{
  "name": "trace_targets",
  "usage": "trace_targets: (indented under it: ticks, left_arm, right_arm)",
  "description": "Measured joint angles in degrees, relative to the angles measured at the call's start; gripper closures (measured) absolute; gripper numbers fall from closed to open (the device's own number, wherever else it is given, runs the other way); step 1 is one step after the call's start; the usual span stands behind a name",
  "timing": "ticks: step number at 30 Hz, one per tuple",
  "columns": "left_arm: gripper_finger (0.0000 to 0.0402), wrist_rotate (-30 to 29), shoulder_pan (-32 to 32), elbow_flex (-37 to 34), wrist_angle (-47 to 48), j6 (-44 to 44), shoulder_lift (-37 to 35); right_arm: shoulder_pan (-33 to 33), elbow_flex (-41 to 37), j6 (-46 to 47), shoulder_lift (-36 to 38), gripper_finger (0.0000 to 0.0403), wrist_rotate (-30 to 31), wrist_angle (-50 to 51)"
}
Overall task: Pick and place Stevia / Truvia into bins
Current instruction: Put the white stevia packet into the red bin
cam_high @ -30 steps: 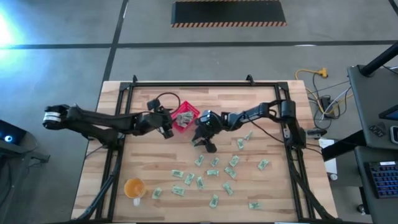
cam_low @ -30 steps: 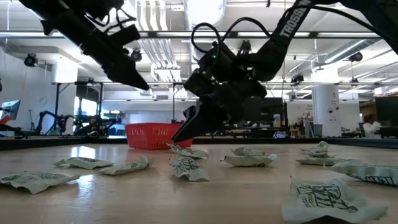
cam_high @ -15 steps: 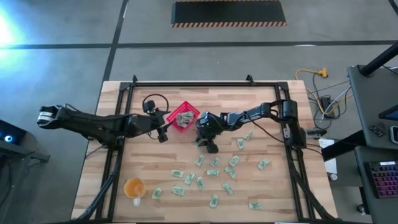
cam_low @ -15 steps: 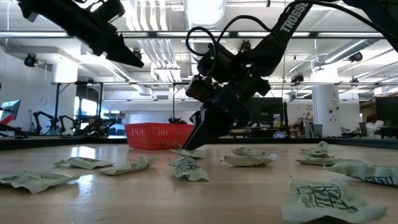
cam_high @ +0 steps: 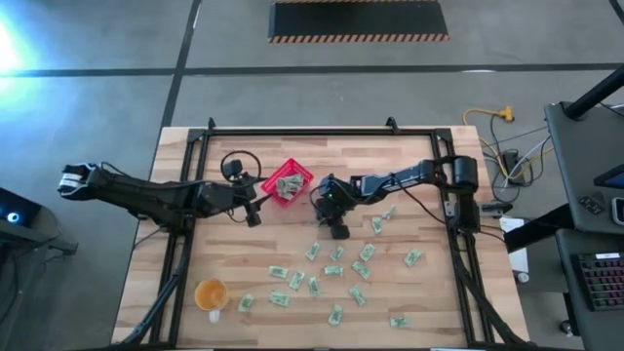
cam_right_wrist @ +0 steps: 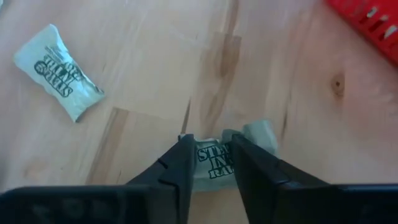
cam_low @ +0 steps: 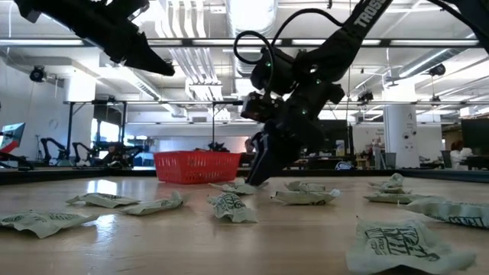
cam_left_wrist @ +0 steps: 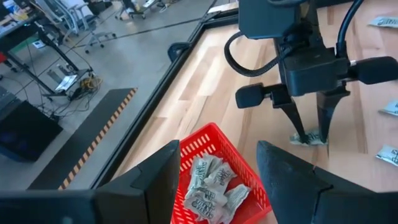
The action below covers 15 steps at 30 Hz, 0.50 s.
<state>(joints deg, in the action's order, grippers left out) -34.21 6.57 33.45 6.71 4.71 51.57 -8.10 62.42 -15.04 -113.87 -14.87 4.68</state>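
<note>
Underneath everything lies the surface point(cam_high: 244, 249), pale planked wood with visible grain and a dark knot, framed by black rails. Toward its far edge, near the middle, sits the red basket point(cam_high: 289, 182), a square of slotted plastic with low walls; the left wrist view shows the crumpled packets point(cam_left_wrist: 211, 186) piled inside it. More packets point(cam_high: 336, 268), flat pale green-and-white paper with dark print, lie scattered from the middle toward the near edge, wrinkled and puffed in the low view. An orange round cup point(cam_high: 211, 293) stands near the near left corner. The left claw point(cam_high: 253, 213) hangs just left of the basket, fingers half open, nothing between them. The right claw point(cam_high: 337, 230) points down just right of the basket, its tips narrowed around one packet point(cam_right_wrist: 214, 163) lying on the wood; the fingers point(cam_right_wrist: 177, 171) cover its sides, and whether they press it yet is hard to make out.
</note>
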Motion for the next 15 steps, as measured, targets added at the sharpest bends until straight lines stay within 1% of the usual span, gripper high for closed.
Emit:
trace_targets:
  ticks: [7,12,15]
  left_arm:
    - [0.0207,-0.05,0.75,0.29,-0.13,-0.01,0.02]
    - [0.0207,-0.01,1.43,0.31,-0.1,0.0,0.02]
    - [0.0207,-0.01,1.44,0.4,-0.16,0.0,0.02]
  right_arm:
    - [-0.02,-0.13,-1.21,0.62,0.0382,0.0,1.01]
    - [-0.02,-0.2,-2.57,1.81,0.0392,0.53,1.25]
    - [-0.03,-0.1,-4.32,3.25,0.0393,1.71,-1.79]
